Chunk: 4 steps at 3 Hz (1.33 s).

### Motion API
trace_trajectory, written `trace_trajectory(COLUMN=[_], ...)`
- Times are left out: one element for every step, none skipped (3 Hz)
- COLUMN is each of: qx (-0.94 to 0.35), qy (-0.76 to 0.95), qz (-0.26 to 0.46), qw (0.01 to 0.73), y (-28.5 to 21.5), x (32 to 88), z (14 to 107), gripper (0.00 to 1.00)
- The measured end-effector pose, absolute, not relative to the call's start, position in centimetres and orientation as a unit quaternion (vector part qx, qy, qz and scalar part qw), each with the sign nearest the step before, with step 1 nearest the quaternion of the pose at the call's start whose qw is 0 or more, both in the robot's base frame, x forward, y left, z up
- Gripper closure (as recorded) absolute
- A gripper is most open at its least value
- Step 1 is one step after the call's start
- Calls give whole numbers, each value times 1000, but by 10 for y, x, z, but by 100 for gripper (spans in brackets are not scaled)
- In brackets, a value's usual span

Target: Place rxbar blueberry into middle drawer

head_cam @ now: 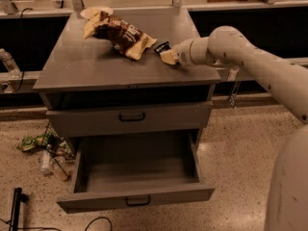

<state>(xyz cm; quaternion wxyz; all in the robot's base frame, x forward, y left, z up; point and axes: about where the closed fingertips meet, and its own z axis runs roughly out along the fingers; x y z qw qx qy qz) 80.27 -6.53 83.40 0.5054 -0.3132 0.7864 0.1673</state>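
The rxbar blueberry [162, 46] is a small dark bar seen against the grey cabinet top [96, 66], just right of the snack bag. My gripper [169, 57] is low over the top, at the near right end of the bar; I cannot tell whether it touches the bar. The arm reaches in from the right. The middle drawer [136, 200] is pulled out wide open below, and its grey tray shows nothing inside.
A brown and cream snack bag [120, 34] lies on the cabinet top at the back, with a white plate [94, 12] behind it. A taller-fronted drawer [131, 118] above the open one is shut. Litter and bottles [48, 153] lie on the floor at the left.
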Motion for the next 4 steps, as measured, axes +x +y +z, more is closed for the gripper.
trace_trajectory(qx=[-376,-443,-448,-473], qy=[741,709,704,697], qz=[207,218,218,235], qw=[516,504,506,485], y=[-63,-50,-43,-20], x=[762,737,723,676], z=[885,891,895,894], gripper=[100,100,100,100])
